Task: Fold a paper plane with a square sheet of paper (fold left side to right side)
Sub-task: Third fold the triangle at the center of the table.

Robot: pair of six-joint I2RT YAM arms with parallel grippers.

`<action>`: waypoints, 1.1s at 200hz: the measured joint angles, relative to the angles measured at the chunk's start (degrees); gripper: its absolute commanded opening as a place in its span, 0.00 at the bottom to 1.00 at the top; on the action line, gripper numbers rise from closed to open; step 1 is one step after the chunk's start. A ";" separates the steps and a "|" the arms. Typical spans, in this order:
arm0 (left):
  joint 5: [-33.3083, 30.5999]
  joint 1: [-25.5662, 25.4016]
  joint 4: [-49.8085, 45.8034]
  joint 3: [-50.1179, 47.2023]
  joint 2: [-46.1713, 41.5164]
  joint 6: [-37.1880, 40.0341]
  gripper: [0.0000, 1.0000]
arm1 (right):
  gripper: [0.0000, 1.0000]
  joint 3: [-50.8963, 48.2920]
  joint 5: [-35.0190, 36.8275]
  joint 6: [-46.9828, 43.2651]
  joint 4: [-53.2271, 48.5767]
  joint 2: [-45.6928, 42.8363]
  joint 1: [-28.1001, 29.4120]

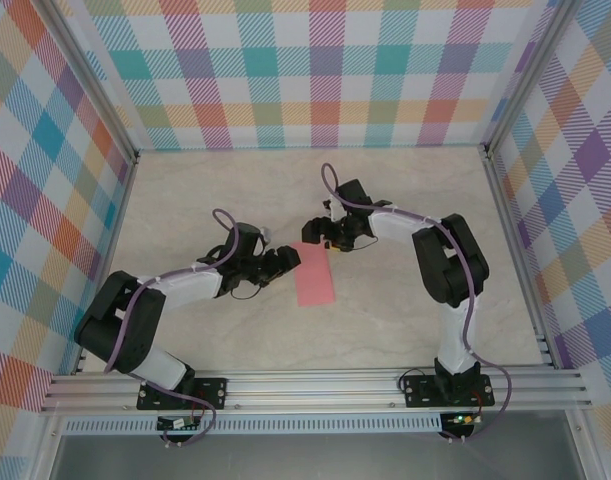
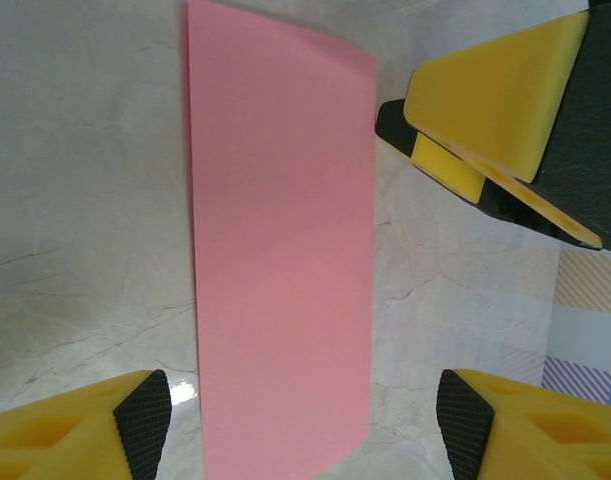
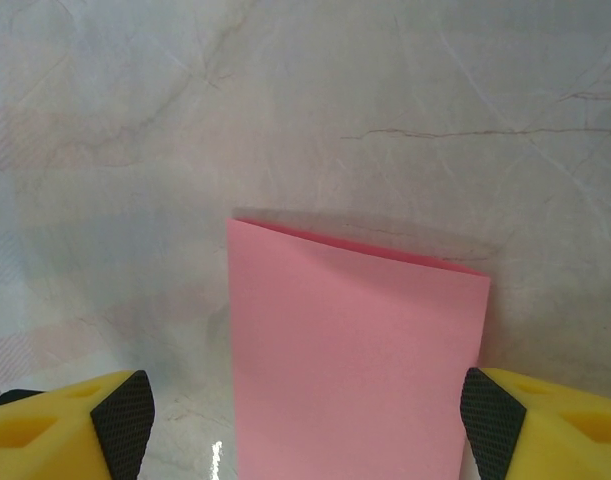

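Note:
The square sheet of paper (image 1: 313, 273) lies flat on the marble table, folded in half into a narrow salmon-pink rectangle. In the right wrist view two layers show along the paper's (image 3: 355, 360) far edge. My left gripper (image 1: 285, 263) is at the paper's left side, open. In the left wrist view it (image 2: 305, 425) straddles the paper's (image 2: 282, 260) near end without touching it. My right gripper (image 1: 321, 236) hovers open at the paper's far end. In its own view it (image 3: 305, 420) spans the paper's width, the right pad (image 3: 490, 420) close to the edge. One of the right gripper's yellow fingers (image 2: 495, 95) shows in the left wrist view.
Checked fabric walls (image 1: 315, 70) and aluminium rails (image 1: 315, 385) enclose the marble table (image 1: 235, 190). Both arms reach inward, their grippers close together over the paper. Bare tabletop lies behind and to the right.

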 measured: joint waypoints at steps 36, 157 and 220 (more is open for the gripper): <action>0.85 0.00 0.68 0.02 1.62 -0.20 0.72 | 0.81 1.14 0.04 -0.04 -0.46 1.29 -0.02; 4.57 -0.90 4.31 3.54 10.32 -2.97 0.45 | 0.77 1.75 1.33 -1.64 -1.70 1.84 0.00; 4.55 -1.18 4.20 3.56 11.10 -2.95 0.38 | 0.77 1.75 1.36 -1.75 -1.70 1.84 0.00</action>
